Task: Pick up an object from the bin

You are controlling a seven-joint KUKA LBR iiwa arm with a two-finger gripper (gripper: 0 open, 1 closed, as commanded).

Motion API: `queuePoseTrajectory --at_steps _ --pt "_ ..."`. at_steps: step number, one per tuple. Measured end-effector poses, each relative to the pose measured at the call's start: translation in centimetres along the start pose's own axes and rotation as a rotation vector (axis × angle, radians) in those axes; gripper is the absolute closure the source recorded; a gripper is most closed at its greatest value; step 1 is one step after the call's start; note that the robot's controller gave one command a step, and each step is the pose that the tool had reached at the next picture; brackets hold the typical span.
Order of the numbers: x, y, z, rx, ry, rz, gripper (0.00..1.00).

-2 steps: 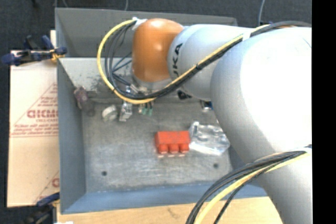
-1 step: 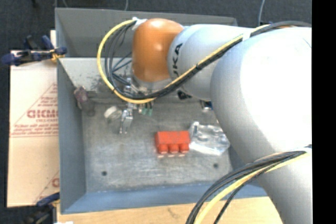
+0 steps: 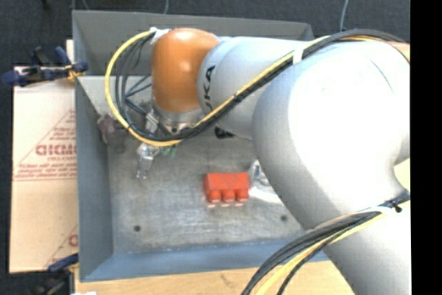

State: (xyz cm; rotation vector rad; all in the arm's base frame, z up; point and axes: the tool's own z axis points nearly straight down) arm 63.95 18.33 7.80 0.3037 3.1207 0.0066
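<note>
My hand (image 3: 145, 164) hangs low over the left part of the grey bin (image 3: 93, 217); I cannot tell whether it is wide or narrow. A red three-stud block (image 3: 226, 188) lies apart to its right, and a small greyish thing (image 3: 107, 128) sits by the left wall.

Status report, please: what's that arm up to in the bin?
Gripper low over bare floor, left half of bin. Red block lies apart, nearer the middle. Nothing between them.

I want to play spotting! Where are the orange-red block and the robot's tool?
orange-red block (image 3: 226, 188): camera view, middle of its top.
tool (image 3: 144, 164): camera view, its metal lower end.
</note>
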Motion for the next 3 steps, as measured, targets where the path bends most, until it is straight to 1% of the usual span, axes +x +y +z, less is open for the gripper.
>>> queuePoseTrajectory --at_steps 1,2,3 --pt "-0.2 -0.1 -0.2 -0.001 -0.003 0.002 1.0" --pt "2.4 -3.5 -1.3 0.006 0.004 -0.246 1.0" --pt "2.6 -1.6 -20.4 0.001 -0.006 -0.517 1.0"
